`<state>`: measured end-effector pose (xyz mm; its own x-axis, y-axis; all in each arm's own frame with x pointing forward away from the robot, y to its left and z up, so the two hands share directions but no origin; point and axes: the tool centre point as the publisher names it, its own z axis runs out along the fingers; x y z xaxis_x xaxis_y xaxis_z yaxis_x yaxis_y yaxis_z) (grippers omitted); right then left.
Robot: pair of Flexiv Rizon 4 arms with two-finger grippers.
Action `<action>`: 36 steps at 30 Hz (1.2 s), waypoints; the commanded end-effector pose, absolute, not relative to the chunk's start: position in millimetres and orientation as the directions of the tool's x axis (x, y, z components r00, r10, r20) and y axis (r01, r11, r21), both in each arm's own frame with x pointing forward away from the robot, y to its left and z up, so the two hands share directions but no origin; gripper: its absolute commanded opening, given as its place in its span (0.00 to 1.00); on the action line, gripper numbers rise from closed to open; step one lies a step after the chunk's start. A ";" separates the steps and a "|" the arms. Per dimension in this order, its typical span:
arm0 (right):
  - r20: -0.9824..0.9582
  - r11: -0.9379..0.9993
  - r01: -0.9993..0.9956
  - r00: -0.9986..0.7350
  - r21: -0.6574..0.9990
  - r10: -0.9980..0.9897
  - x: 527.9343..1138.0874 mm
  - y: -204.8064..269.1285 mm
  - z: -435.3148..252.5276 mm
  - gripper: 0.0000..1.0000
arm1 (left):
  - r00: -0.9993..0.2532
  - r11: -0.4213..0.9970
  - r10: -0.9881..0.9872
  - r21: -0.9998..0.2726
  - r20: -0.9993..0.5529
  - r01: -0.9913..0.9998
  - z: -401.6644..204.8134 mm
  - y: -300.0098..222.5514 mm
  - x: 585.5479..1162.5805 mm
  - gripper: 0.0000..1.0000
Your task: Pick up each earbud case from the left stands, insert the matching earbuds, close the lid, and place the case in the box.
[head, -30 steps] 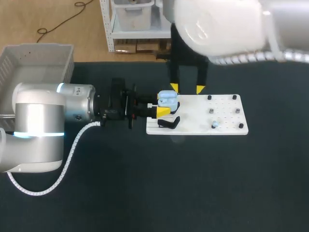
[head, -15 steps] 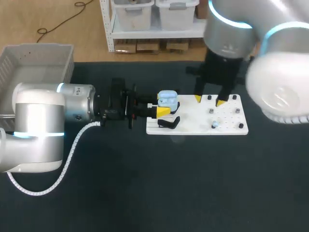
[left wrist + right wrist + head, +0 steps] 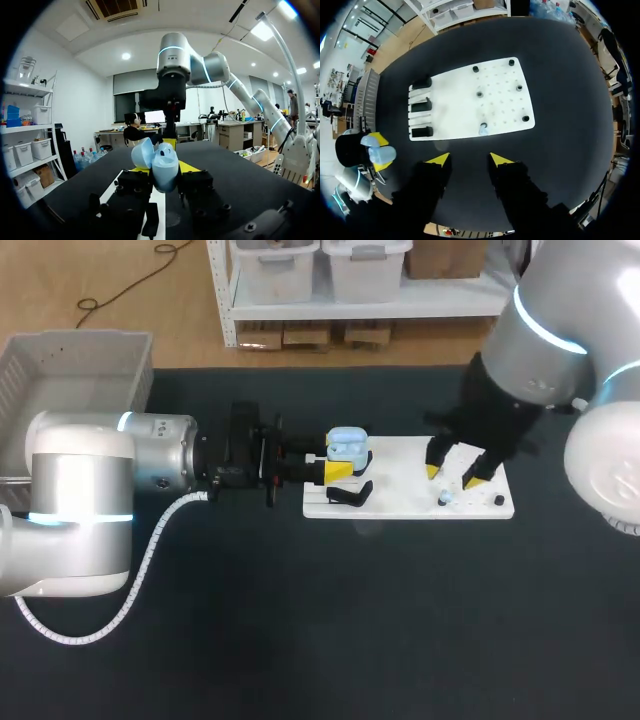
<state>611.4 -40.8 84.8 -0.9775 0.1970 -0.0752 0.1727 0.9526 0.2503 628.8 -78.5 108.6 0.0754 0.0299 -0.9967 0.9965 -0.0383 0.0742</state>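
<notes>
My left gripper [image 3: 344, 454] is shut on a light blue earbud case [image 3: 347, 444] at the left end of the white board [image 3: 400, 495]. In the left wrist view the case [image 3: 161, 162] stands between the yellow fingertips [image 3: 189, 166] with its lid open. My right gripper [image 3: 452, 476] hangs open over the right part of the board, nothing between its fingers. A small pale earbud [image 3: 443, 498] sits on the board just below it. In the right wrist view the earbud [image 3: 483, 130] lies ahead of the right gripper [image 3: 469, 160], and the held case [image 3: 380, 153] shows off to the side.
A grey box [image 3: 60, 370] stands at the table's far left. Black stands [image 3: 350, 495] line the board's left edge, seen as three stands [image 3: 422, 106] from the right wrist. Small black pegs [image 3: 499, 501] dot the board's right part.
My right arm has swung from behind the board's left end to the right and forward, over the board's right part. The left arm and the case have kept still.
</notes>
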 end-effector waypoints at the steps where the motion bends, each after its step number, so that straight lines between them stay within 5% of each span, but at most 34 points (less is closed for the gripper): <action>1: -0.060 0.961 0.181 -0.978 0.210 0.198 622.1 -40.0 72.2 0.46 | 0.078 -0.035 0.028 0.077 -0.997 0.996 108.0 -78.4 627.9 0.00; 36: -0.019 0.952 0.296 -0.954 0.076 0.298 642.3 -49.8 15.9 0.38 | 0.078 -0.035 0.028 0.077 -0.997 0.996 108.0 -78.4 627.9 0.00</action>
